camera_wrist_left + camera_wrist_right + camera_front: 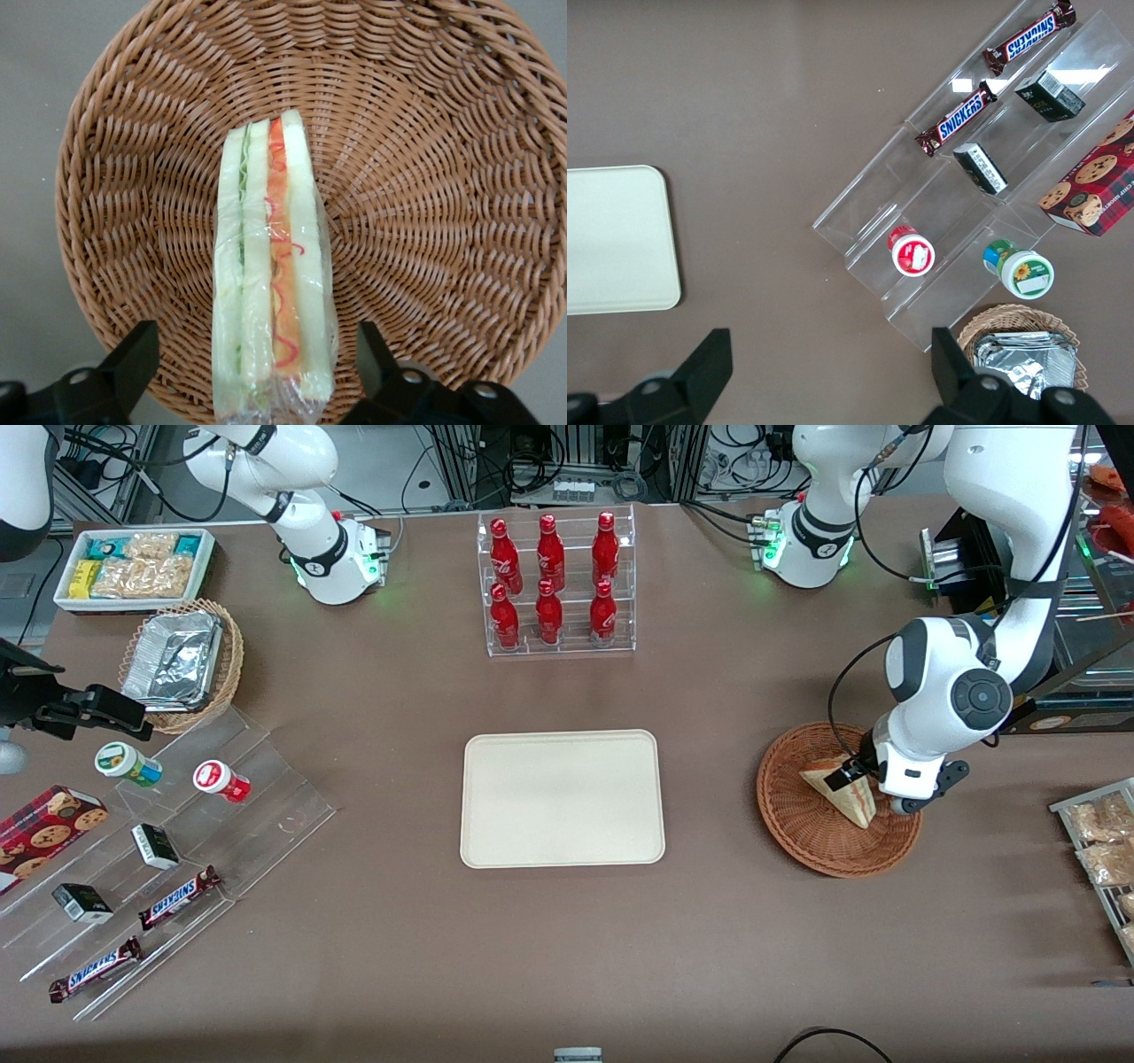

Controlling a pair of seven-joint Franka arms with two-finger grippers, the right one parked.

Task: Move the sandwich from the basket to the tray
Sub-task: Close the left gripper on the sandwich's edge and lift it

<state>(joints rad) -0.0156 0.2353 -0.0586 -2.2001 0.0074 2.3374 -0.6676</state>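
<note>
The sandwich (843, 790), a plastic-wrapped wedge with red, green and yellow filling, lies in the reddish-brown wicker basket (802, 828) toward the working arm's end of the table. My left gripper (852, 776) is above the basket. In the left wrist view the sandwich (270, 266) lies edge-up on the basket's weave (425, 204). The gripper (255, 347) is open, with one finger on each side of the sandwich's end and a gap on both sides. The cream-white tray (563, 798) lies bare at the table's middle, beside the basket.
A clear rack of red bottles (555, 584) stands farther from the front camera than the tray. A clear stepped stand with snacks (151, 850), a tan basket with foil trays (182, 662) and a white snack bin (135, 567) lie toward the parked arm's end. A wire rack of packets (1103, 841) is beside the basket.
</note>
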